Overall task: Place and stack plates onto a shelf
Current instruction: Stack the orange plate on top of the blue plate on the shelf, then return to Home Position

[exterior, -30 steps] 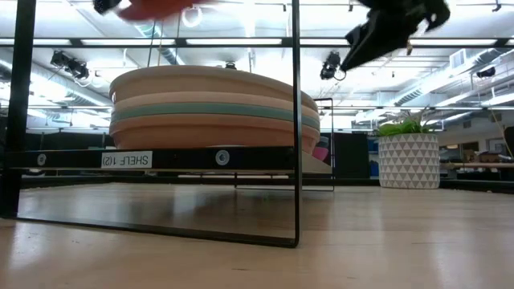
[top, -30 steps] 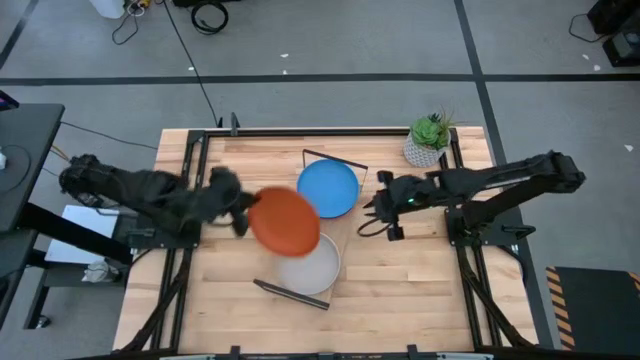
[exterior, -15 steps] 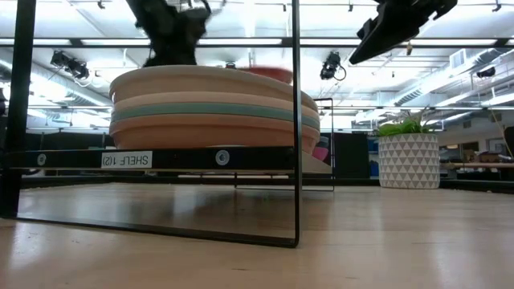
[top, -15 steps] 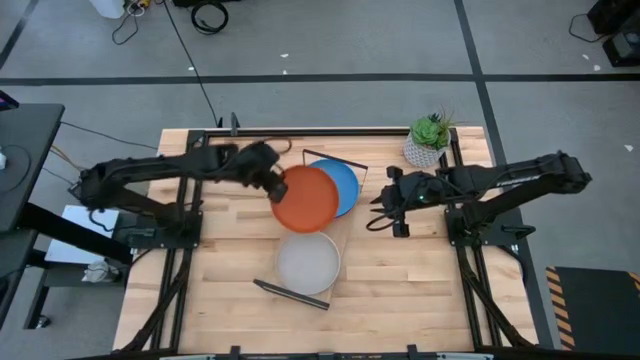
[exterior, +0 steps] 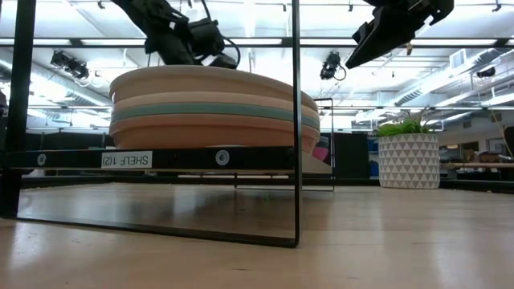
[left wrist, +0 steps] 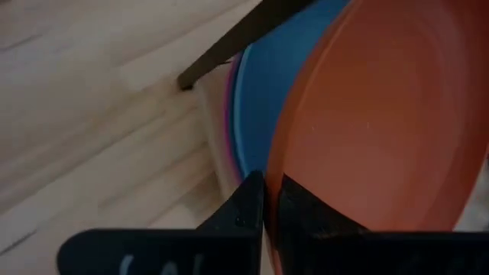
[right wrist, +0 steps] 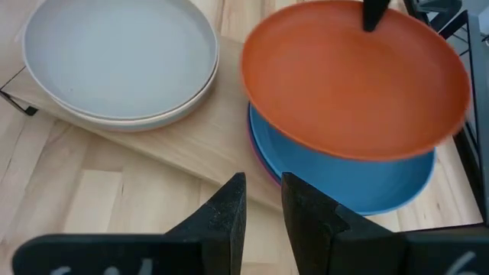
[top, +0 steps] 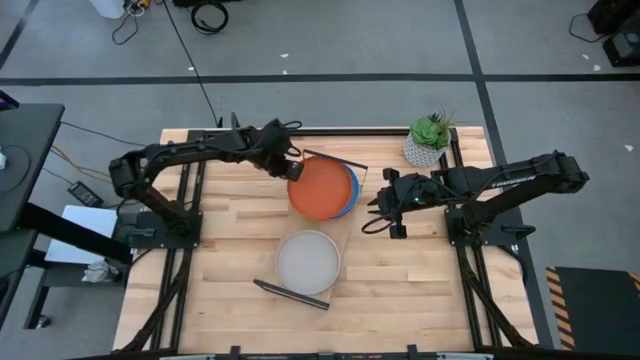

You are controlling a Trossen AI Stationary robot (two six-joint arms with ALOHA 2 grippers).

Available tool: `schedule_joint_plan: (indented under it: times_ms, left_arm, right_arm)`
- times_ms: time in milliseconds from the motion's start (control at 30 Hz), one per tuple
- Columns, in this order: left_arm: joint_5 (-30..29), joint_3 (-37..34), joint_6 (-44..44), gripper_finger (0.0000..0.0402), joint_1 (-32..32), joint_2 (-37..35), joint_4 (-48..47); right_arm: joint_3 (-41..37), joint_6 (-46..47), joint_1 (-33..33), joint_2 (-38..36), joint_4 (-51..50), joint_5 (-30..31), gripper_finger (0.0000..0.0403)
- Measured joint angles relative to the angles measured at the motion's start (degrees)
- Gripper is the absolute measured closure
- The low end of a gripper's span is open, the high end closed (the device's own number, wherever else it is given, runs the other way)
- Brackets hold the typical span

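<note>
- The left gripper (top: 291, 169) reaches across the slatted wooden tabletop (top: 230, 260) to the far end of the light wooden shelf board with thin black wire end frames (right wrist: 199, 156). Its jaws are clamped on the near rim of the round matte orange-red plate (top: 322, 188); in the left wrist view the two dark fingers (left wrist: 252, 202) pinch that edge, one on each face.
- Gripping by the rim leaves the plate's underside free, so it can be lowered flat onto the pile, which I judge to be the step in hand.
- The orange-red plate hangs over the round blue plate (right wrist: 367, 183), offset, so a blue crescent shows along one side. A magenta edge (left wrist: 228, 130) peeks from under the blue one. Whether orange-red and blue already touch I cannot tell.
- At the shelf's near end, the round pale cream plate (top: 308, 262) tops a second pile; the low view shows teal and terracotta bands (exterior: 201, 112) beneath it.
- The right gripper (top: 378, 212) waits beside the shelf, well clear of the stack, jaws nearly together and empty, presumably keeping out of the left arm's way.
- A small green plant in a white patterned pot (top: 428, 140) stands at the tabletop's far right corner.
</note>
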Motion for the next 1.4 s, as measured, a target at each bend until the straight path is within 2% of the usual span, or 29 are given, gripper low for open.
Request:
schedule_joint_plan:
  times_ms: [267,500,667,833,900,1033,1200,1400]
  left_arm:
    - [0.12,0.0,-4.88,0.0372,0.79,1.67,7.22]
    - [0.14,0.0,-3.47,0.0325,0.04,1.63,7.59]
    - [0.87,0.0,0.24,0.0284,-0.02,1.23,7.48]
    - [1.81,0.0,8.21,0.0272,0.03,-0.93,5.7]
    - [-0.51,0.0,11.31,0.0272,-0.08,-1.74,2.88]
    - [-8.73,-0.02,18.19,0.0271,-1.13,-2.75,0.03]
    - [-9.89,0.02,23.67,0.0271,-5.23,-2.24,3.33]
    - [-16.96,0.02,25.21,0.0271,-8.94,-0.82,3.96]
  right_arm:
    - [0.0,0.0,0.07,0.0,0.0,-0.22,0.0312]
    - [0.0,0.33,0.07,0.0,0.19,-1.37,0.0312]
    - [0.0,0.35,0.07,0.0,0.15,-1.35,0.0312]
    - [-0.82,0.44,0.07,0.0,0.5,-1.35,0.0312]
    - [-1.47,0.68,0.07,0.0,0.74,-1.37,0.0312]
    - [-2.82,1.51,0.07,0.0,1.59,-1.52,0.0312]
    - [-3.78,1.94,0.07,0.0,2.52,-1.55,0.0312]
    - [-3.78,2.55,0.07,0.0,2.62,-1.57,0.0312]
